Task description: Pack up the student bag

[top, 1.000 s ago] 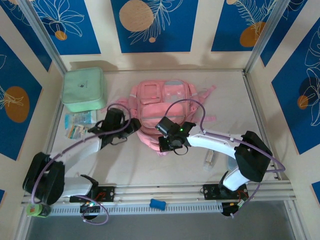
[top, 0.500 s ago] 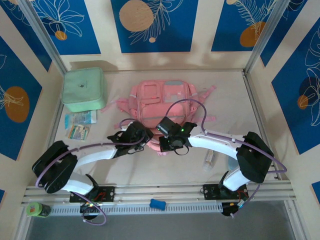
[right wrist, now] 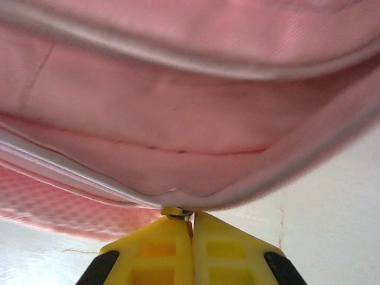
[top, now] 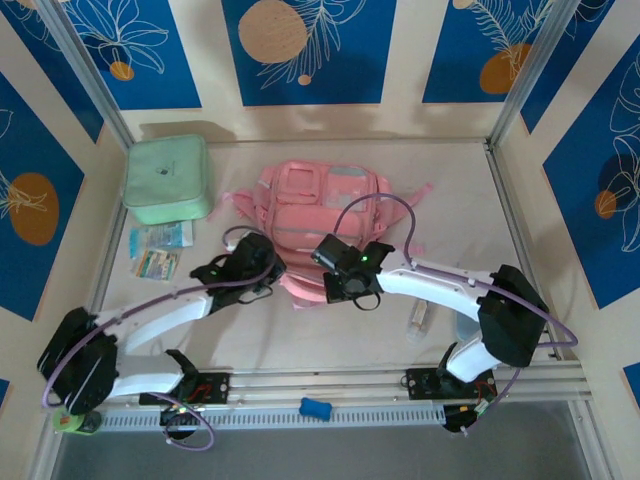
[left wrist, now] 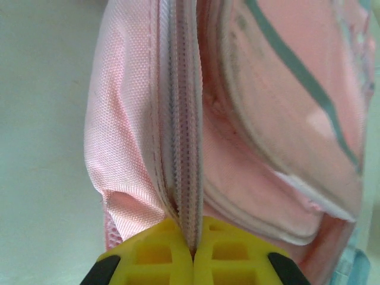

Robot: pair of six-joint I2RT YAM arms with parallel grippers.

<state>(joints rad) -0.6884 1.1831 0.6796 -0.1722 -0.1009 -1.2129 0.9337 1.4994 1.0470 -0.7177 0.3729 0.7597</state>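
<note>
Your left gripper (top: 258,265) is at the bag's near left edge. Its jaws have come together, clamped on the zip seam (left wrist: 181,148). Your right gripper (top: 347,285) stays pinched on the small metal zip pull (right wrist: 175,212).

The bag (top: 320,205) lies mid-table, pockets up, its near edge dragged slightly left. Likely you now hold both ends needed to run the zip open.

The fabric is a soft pink weave that puckers at the grip; the zip teeth are pale, ridged and meshed. The mint case (top: 167,180) sits well apart.
</note>
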